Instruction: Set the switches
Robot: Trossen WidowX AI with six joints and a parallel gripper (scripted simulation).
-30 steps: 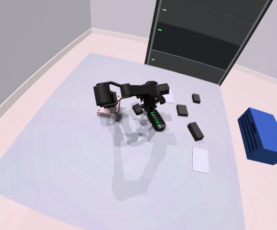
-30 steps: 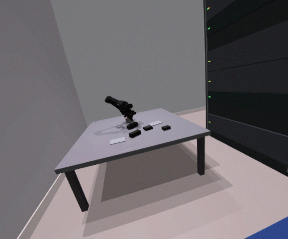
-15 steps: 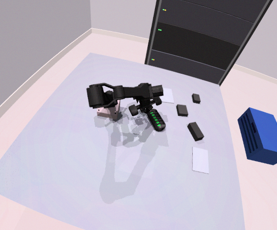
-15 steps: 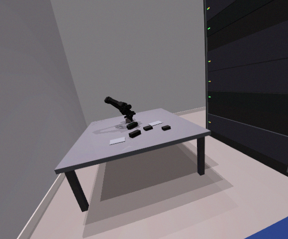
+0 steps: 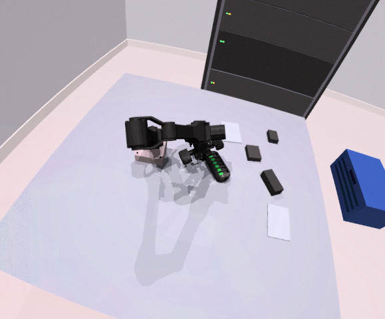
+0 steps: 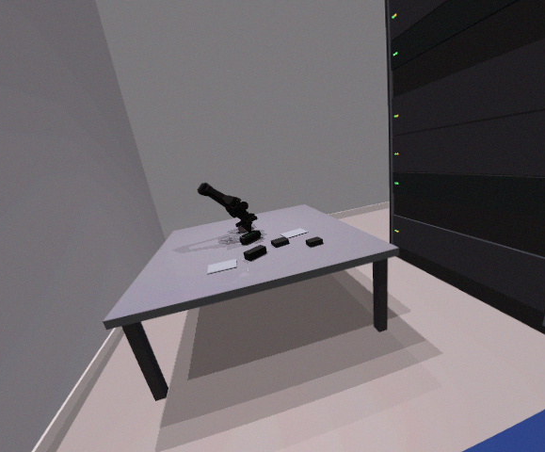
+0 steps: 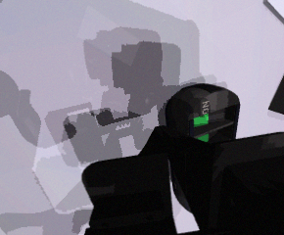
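Note:
The dark grey controller unit sits on the bench with its switches facing up. The top view shows a row of green switch ends along its left side. The wrist view shows the "ON" mark and two green ends; the arm hides the rest. Which ends are pressed down is too small to tell. The underside label is hidden. My gripper is shut and empty, with its tips at or just above the unit's far end in the top view. Contact cannot be told.
Three dark blocks lie to the unit's right. One white sheet lies behind, another white sheet nearer the front. The pinkish block is at the arm's base. A rack stands behind the bench, a blue cabinet right.

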